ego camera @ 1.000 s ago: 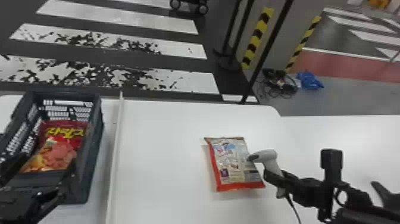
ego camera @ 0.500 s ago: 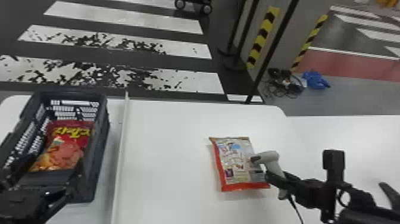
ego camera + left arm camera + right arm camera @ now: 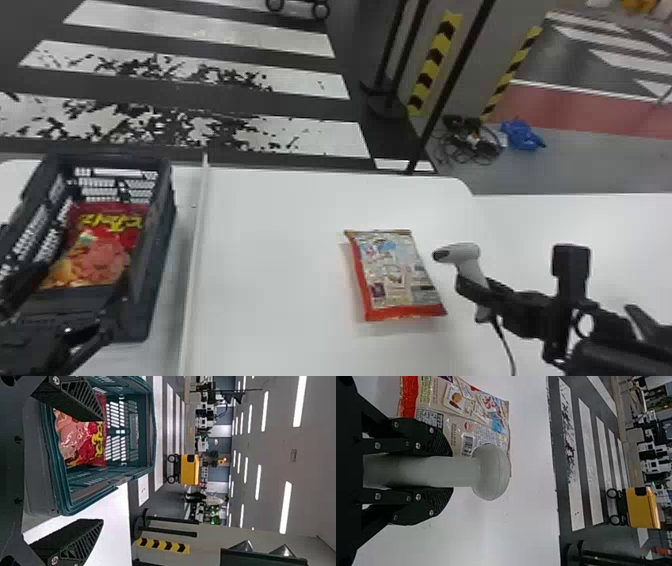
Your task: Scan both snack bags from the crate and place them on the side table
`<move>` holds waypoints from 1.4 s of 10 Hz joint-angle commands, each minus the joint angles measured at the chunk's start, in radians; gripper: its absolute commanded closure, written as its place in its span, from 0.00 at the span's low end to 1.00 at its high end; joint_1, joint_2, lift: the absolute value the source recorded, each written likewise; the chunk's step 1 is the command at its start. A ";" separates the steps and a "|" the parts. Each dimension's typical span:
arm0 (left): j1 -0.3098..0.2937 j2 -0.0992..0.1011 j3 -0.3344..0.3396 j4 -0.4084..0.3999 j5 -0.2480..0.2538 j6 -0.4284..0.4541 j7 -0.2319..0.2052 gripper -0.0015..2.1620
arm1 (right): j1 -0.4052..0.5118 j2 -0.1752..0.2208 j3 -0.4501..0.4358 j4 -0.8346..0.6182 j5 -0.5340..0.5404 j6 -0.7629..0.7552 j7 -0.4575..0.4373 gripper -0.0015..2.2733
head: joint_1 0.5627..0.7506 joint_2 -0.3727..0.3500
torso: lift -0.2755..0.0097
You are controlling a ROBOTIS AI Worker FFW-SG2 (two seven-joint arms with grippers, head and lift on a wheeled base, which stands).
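My right gripper (image 3: 451, 471) clamped on scanner (image 3: 492, 472), nose toward loose snack bag (image 3: 395, 270). Bag flat on white table (image 3: 270, 285), barcode (image 3: 467, 445) up. I judge scan of this bag in hand; read unconfirmed. Next: move scanner away from bag and set it down. Left gripper (image 3: 102, 470) at crate (image 3: 159, 250), fingers apart; second bag (image 3: 107, 245) inside, printed front up, likely next to lift once read confirmed.

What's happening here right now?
The right gripper holds a handheld scanner beside a snack bag lying on the white table, barcode side up. The left gripper is open at the near end of the crate, with a red snack bag inside. Whether either is scanned, I can't tell.
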 commanded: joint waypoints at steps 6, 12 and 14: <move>0.008 0.002 -0.004 -0.002 0.001 -0.005 -0.003 0.04 | -0.137 0.001 -0.132 0.321 0.083 -0.278 -0.073 0.99 | 0.70 0.03 | 0.62; 0.014 0.002 -0.004 -0.003 0.001 -0.017 -0.003 0.04 | -0.155 0.001 -0.133 0.407 0.098 -0.346 -0.121 0.99 | 0.70 0.03 | 0.62; 0.016 0.003 -0.002 -0.002 0.002 -0.020 -0.003 0.04 | -0.155 0.001 -0.135 0.417 0.103 -0.377 -0.135 0.98 | 0.70 0.03 | 0.62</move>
